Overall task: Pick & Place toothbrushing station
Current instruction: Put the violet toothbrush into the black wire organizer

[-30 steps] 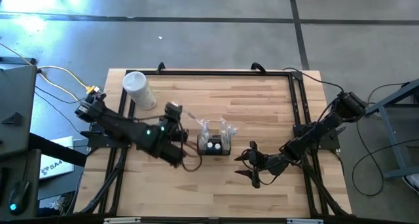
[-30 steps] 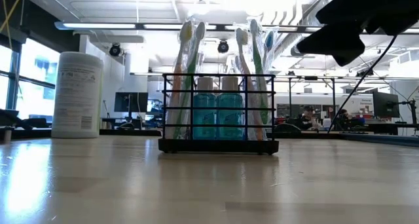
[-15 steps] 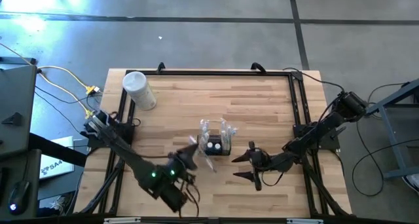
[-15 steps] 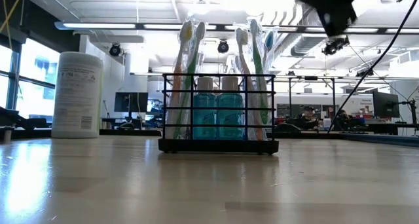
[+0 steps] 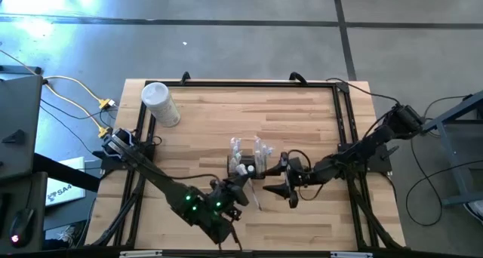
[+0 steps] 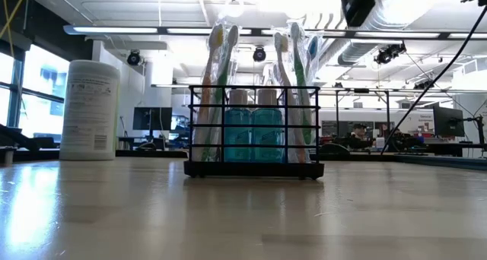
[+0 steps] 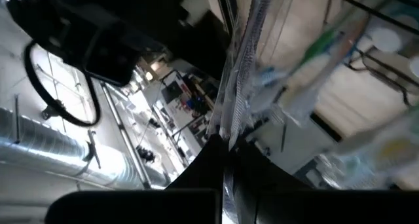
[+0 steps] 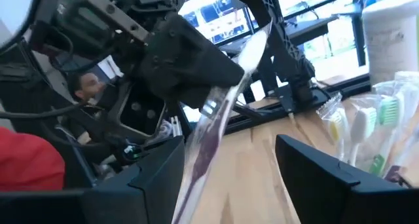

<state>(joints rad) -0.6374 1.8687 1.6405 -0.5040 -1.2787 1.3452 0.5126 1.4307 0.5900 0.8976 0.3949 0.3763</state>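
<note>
Toothbrushing station (image 5: 247, 167) sits upright near the middle of the wooden table (image 5: 302, 115), a black wire holder with packaged toothbrushes (image 6: 219, 77) standing in the outer compartments and two blue bottles (image 6: 253, 131) between them; nothing grips it. Left gripper (image 5: 240, 184) is just in front of the station, fingers clenched on a clear-wrapped toothbrush pack (image 5: 253, 196) that sticks out of it at a slant; the left wrist view shows the same wrap (image 7: 245, 67) pinched between its fingers, with the station's brushes close behind. Right gripper (image 5: 284, 176) hovers just beside the station on its right side, fingers spread wide and holding nothing; its wrist view shows the held pack (image 8: 219, 112) straight ahead. White cylindrical container (image 5: 160, 104) stands well apart at the far left corner.
</note>
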